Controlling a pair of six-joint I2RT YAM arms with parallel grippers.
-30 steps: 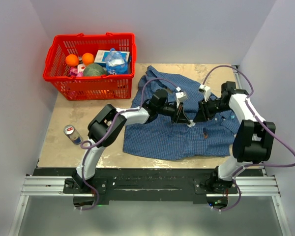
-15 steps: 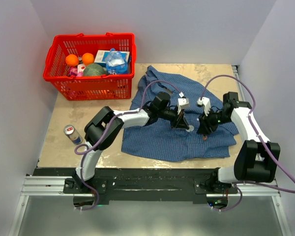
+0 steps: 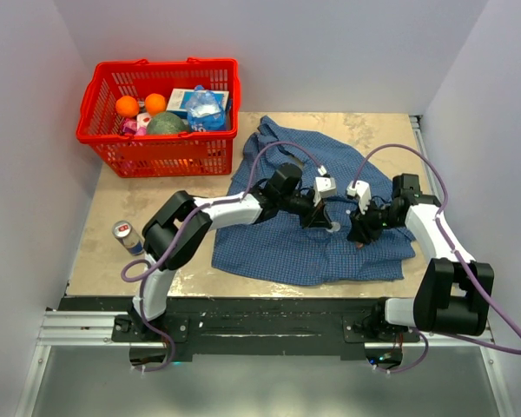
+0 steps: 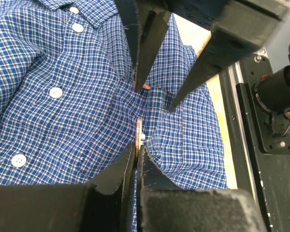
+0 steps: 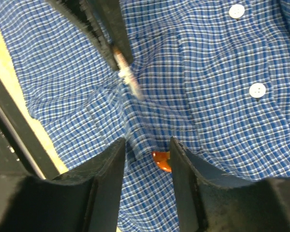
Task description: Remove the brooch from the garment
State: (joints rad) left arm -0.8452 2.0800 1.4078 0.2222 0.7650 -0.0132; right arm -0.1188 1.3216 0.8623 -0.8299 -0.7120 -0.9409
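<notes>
The garment (image 3: pixel 278 248), a blue fine-checked shirt, lies rumpled on the table. My left gripper (image 3: pixel 319 217) is shut on a thin whitish disc, seen in the left wrist view (image 4: pixel 137 147) at the fingertips. The brooch (image 5: pixel 161 161) is a small orange-red ornament on the cloth. It sits between my right gripper's (image 5: pixel 147 145) open fingers, close to the right-hand finger. It also shows in the left wrist view (image 4: pixel 146 87) between those fingers. In the top view the brooch peeks out at my right gripper's fingertips.
A red basket (image 3: pixel 161 156) with fruit and packets stands at the back left. A drink can (image 3: pixel 128 236) lies left of the shirt. White shirt buttons (image 4: pixel 55 92) run along the placket. The black rail is close below the shirt's front edge.
My right gripper has come down and forward from above the shirt and now straddles the brooch. My left gripper has kept its hold on the whitish disc, and the shirt has bunched slightly towards it.
</notes>
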